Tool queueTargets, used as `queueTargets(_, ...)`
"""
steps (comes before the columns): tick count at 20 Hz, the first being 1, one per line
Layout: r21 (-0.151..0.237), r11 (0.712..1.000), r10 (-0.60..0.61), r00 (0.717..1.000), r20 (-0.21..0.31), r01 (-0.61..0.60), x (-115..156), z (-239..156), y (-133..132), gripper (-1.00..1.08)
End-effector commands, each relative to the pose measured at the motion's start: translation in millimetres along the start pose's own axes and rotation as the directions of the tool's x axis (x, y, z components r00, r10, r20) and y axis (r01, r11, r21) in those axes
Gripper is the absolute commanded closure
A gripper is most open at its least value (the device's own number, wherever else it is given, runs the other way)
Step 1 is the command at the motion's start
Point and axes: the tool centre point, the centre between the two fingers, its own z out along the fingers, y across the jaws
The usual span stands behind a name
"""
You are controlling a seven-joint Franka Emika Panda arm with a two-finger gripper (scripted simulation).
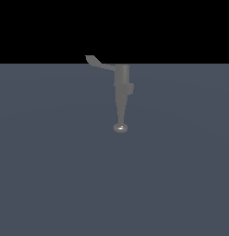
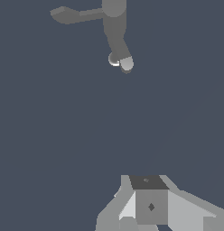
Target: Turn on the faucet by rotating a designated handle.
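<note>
Fingers point(image 2: 151, 206) show only in the wrist view, as pale grey blocks at the frame's lower edge, holding nothing; how far apart they stand cannot be told. Well apart from them, the faucet point(image 1: 122, 87) stands on the blue-grey table point(image 1: 51, 175), slightly above the middle of the exterior frame, tapering down to a small shiny knob point(image 1: 120, 128). Its handle point(image 1: 97, 62) juts from the thick end toward the exterior view's left, paddle tip outermost.
</note>
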Motion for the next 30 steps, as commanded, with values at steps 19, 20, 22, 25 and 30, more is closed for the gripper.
queueTargets(19,0.032,0.876,0.48,0.877,0.024,-0.48,124,32,-45,1.08)
queueTargets(20,0.031,0.864,0.502,0.864,0.025,-0.503,130,34,-47,1.08)
queueTargets(22,0.03,0.837,0.545,0.838,0.025,-0.546,143,40,-52,1.08)
queueTargets(25,0.027,0.793,0.608,0.794,0.024,-0.608,160,50,-59,1.08)
queueTargets(30,0.021,0.71,0.704,0.71,0.017,-0.704,189,68,-72,1.08)
